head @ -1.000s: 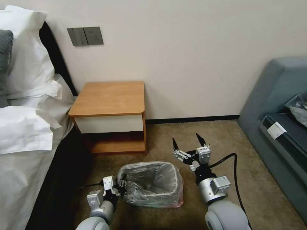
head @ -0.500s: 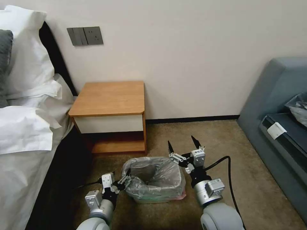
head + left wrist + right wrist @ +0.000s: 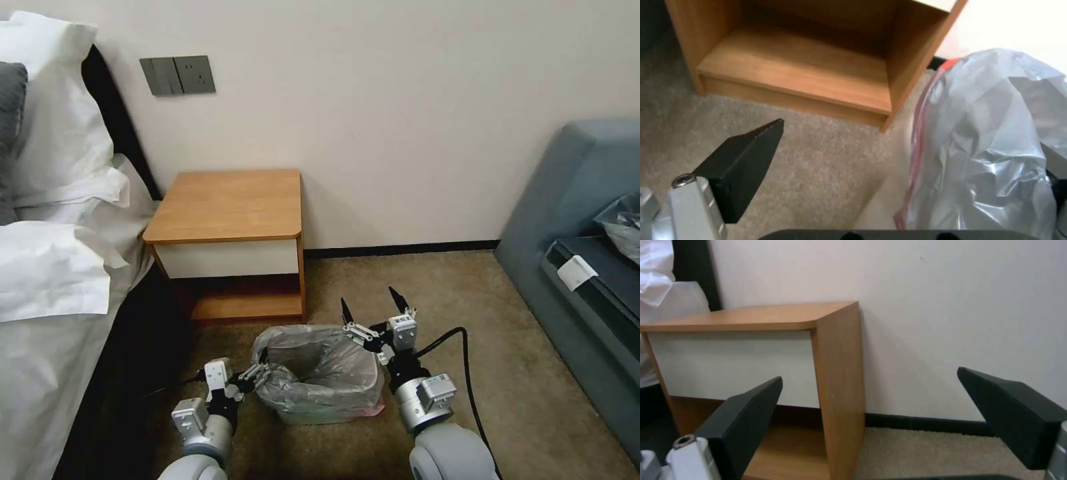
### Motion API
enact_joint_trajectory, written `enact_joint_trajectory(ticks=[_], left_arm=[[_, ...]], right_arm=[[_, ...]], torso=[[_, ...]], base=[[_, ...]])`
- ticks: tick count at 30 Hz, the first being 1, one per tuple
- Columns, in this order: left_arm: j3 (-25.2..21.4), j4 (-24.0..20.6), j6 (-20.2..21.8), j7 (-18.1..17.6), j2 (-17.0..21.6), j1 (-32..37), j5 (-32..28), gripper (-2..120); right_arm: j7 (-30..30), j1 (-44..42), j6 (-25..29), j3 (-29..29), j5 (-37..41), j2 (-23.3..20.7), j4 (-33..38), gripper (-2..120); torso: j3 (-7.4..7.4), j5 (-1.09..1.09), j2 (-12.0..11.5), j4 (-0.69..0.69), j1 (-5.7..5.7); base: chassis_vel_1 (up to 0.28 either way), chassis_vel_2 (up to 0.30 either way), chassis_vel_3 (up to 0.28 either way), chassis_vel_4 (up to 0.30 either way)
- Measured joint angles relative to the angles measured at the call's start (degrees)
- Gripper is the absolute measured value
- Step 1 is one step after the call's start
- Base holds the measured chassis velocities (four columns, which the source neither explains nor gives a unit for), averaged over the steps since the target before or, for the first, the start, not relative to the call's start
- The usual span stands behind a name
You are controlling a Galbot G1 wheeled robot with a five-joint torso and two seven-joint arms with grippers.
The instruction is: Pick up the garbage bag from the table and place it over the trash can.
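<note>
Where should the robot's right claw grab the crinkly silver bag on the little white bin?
Probably the loose fold of the thin silvery-grey plastic garbage bag bunched along the cream-white trash can's right rim, coming from the right side, where the open right gripper hovers. The film stands up in wrinkles there, easy to pinch. The left gripper is at the left rim.

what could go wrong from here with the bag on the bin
1. The left claw sits against the garbage bag at the trash can's near-left rim; pulling away could drag the thin film off.
2. The open right claw stands at the far-right corner; its pointed fingertips could snag or tear the film.
3. The can looks light, standing free on the carpet, so a nudge could shift it.
</note>
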Motion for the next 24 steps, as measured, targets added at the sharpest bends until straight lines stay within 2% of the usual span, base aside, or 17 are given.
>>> enact_joint_trajectory(ticks=[6, 8, 9, 10, 11, 14, 17, 20, 21, 23, 24], left_arm=[[-0.2, 0.9, 3.9, 2.0, 0.3, -0.2, -1.5, 100], [-0.6, -0.4, 9.0, 1.8, 0.2, -0.2, -6.0, 100], [-0.6, -0.4, 9.0, 1.8, 0.2, -0.2, -6.0, 100], [-0.7, -2.0, 13.1, 1.4, 0.0, -0.3, -9.5, 100], [-1.1, -2.8, 15.2, 1.1, -0.2, -0.5, -11.3, 100], [-1.8, -3.5, 16.5, 1.2, -0.2, -0.8, -11.9, 100], [-2.3, -4.6, 16.7, 1.9, 0.0, -0.1, -10.8, 100], [-2.4, -5.8, 15.1, 2.4, 0.0, 0.8, -7.9, 100], [-2.4, -6.3, 14.0, 2.5, 0.0, 1.1, -7.2, 100], [-2.0, -6.4, 9.1, 3.0, -0.1, 1.1, -5.3, 100], [-2.0, -6.4, 9.1, 3.0, -0.1, 1.1, -5.3, 100]], right_arm=[[0.0, 0.8, -0.3, -0.2, 0.0, 0.2, -0.1, 100], [-0.1, 0.8, -0.3, -0.2, 0.1, 0.2, -0.2, 100], [-0.1, 0.8, -0.3, -0.2, 0.1, 0.2, -0.2, 100], [-0.1, 0.8, -0.3, -0.2, 0.1, 0.2, -0.2, 100], [-0.1, 0.8, -0.2, -0.2, 0.1, 0.2, -0.3, 100], [-0.2, 0.8, -0.1, -0.2, 0.2, 0.3, -0.5, 100], [-0.2, 0.8, 0.1, -0.2, 0.3, 0.2, -0.7, 100], [-0.4, 1.1, 0.1, -0.3, 0.5, 0.1, -1.2, 100], [-0.4, 1.4, 0.1, -0.3, 0.6, 0.1, -1.4, 100], [-0.5, 1.8, 0.1, -0.3, 0.6, 0.2, -1.7, 100], [-0.5, 1.8, 0.1, -0.3, 0.6, 0.2, -1.7, 100]], torso=[[0.00, -0.01, 0.0, 0.00, 0.00], [0.00, -0.01, 0.0, 0.00, 0.00], [0.00, -0.01, 0.0, 0.00, 0.00], [0.00, 0.00, 0.0, 0.00, 0.00], [0.00, 0.00, 0.0, 0.00, 0.00], [0.00, -0.01, 0.0, 0.00, 0.00], [0.00, 0.00, 0.0, 0.00, 0.00], [0.00, -0.01, 0.0, 0.00, 0.00], [0.00, 0.00, 0.0, 0.00, 0.00], [0.00, 0.00, 0.0, 0.00, 0.00], [0.00, 0.00, 0.0, 0.00, 0.00]], base=[[0.000, 0.000, 0.000, 0.000], [0.000, 0.000, 0.000, 0.000], [0.000, 0.000, 0.000, 0.000], [0.000, 0.000, 0.000, 0.000], [0.000, 0.000, 0.000, 0.000], [0.000, 0.000, 0.000, 0.000], [0.000, 0.000, 0.000, 0.000], [0.000, 0.000, 0.000, 0.000], [0.000, 0.000, 0.000, 0.000], [0.000, 0.000, 0.000, 0.000], [0.000, 0.000, 0.000, 0.000]])
